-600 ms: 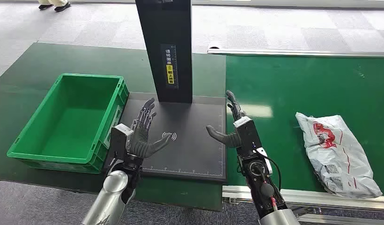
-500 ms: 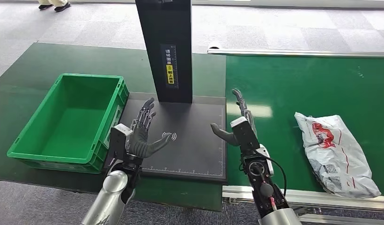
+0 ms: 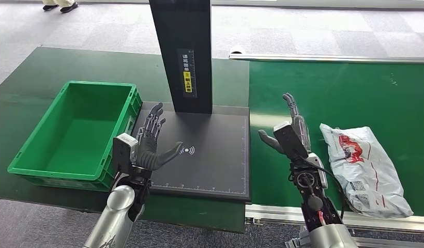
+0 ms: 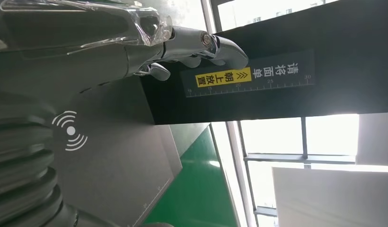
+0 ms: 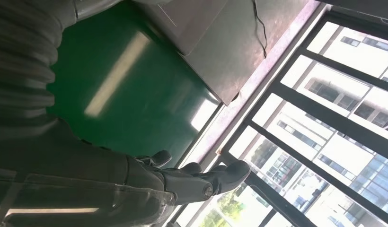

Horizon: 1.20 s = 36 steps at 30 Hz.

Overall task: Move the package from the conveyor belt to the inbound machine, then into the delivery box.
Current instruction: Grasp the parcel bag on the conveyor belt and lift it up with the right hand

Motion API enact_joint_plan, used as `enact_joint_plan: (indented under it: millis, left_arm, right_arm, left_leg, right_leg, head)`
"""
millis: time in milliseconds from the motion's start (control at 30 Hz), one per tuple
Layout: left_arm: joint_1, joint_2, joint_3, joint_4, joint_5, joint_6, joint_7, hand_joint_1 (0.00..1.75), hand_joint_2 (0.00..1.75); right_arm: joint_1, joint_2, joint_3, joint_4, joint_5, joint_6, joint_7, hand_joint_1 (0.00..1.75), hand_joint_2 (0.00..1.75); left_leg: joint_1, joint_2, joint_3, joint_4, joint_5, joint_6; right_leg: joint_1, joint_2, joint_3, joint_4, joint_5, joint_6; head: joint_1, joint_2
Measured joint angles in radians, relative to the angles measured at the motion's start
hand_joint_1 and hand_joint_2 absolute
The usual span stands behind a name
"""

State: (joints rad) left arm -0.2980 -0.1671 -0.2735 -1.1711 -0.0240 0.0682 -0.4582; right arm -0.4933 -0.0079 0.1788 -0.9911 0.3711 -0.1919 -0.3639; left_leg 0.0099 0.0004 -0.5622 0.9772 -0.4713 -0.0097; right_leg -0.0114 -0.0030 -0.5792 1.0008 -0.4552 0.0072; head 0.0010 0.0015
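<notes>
- package (image 3: pixel 366 168): a crinkled, glossy white plastic mailer with red print, lying flat on the smooth green conveyor belt (image 3: pixel 349 88) at about 4 o'clock in the head view.
- right hand (image 3: pixel 288 135): fingers spread and holding nothing, just beside the package's 9 o'clock edge, apart from it.
- left hand (image 3: pixel 148 142): fingers apart and empty, over the matte black inbound machine (image 3: pixel 210 155) plate.
- delivery box (image 3: pixel 75 134): a rigid green plastic crate at 9 o'clock.

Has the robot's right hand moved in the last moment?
Yes. The right hand has left the black scanner plate and shifted over the green belt toward the package.
</notes>
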Motion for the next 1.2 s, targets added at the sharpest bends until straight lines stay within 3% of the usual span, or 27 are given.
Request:
enact_joint_plan:
  millis: [467, 633, 900, 1033, 1200]
  left_arm:
    - [0.001, 0.000, 0.000, 0.000, 0.000, 0.000, 0.000, 0.00, 1.75]
    - [0.020, 0.005, 0.007, -0.010, 0.000, 0.021, -0.010, 0.00, 1.75]
    - [0.067, 0.018, 0.031, -0.033, 0.002, 0.045, -0.014, 0.00, 1.75]
    - [0.073, 0.017, 0.038, -0.034, 0.002, 0.047, -0.015, 0.00, 1.75]
    - [0.074, 0.017, 0.044, -0.035, -0.001, 0.047, -0.015, 0.00, 1.75]
  right_arm:
    - [-0.010, -0.024, -0.008, 0.003, 0.039, -0.008, 0.023, 0.00, 1.75]
    - [-0.073, -0.103, -0.007, 0.063, 0.261, -0.079, 0.183, 0.00, 1.75]
    - [-0.142, -0.251, -0.017, 0.242, 0.530, -0.089, 0.488, 0.00, 1.75]
    - [-0.111, -0.292, -0.053, 0.260, 0.624, -0.052, 0.538, 0.00, 1.75]
    - [-0.077, -0.299, -0.101, 0.269, 0.712, 0.084, 0.535, 0.00, 1.75]
  left_leg:
    - [0.000, 0.000, 0.000, 0.000, 0.000, 0.000]
    - [0.000, 0.000, 0.000, 0.000, 0.000, 0.000]
    - [0.000, -0.005, -0.001, 0.001, 0.000, 0.000]
    - [0.000, -0.004, -0.002, 0.001, 0.000, 0.000]
    - [0.000, -0.005, -0.002, 0.000, 0.000, 0.000]
  right_leg:
    - [0.000, 0.000, 0.000, 0.000, 0.000, 0.000]
    - [-0.001, 0.000, 0.000, 0.000, 0.000, 0.000]
    - [-0.001, -0.004, 0.000, 0.000, 0.000, 0.001]
    - [-0.001, -0.004, -0.001, 0.000, 0.000, 0.001]
    - [-0.001, -0.004, -0.001, 0.000, 0.000, 0.001]
  head:
    - [0.000, 0.000]
    - [0.000, 0.000]
    - [0.000, 0.000]
    - [0.000, 0.000]
    - [0.000, 0.000]
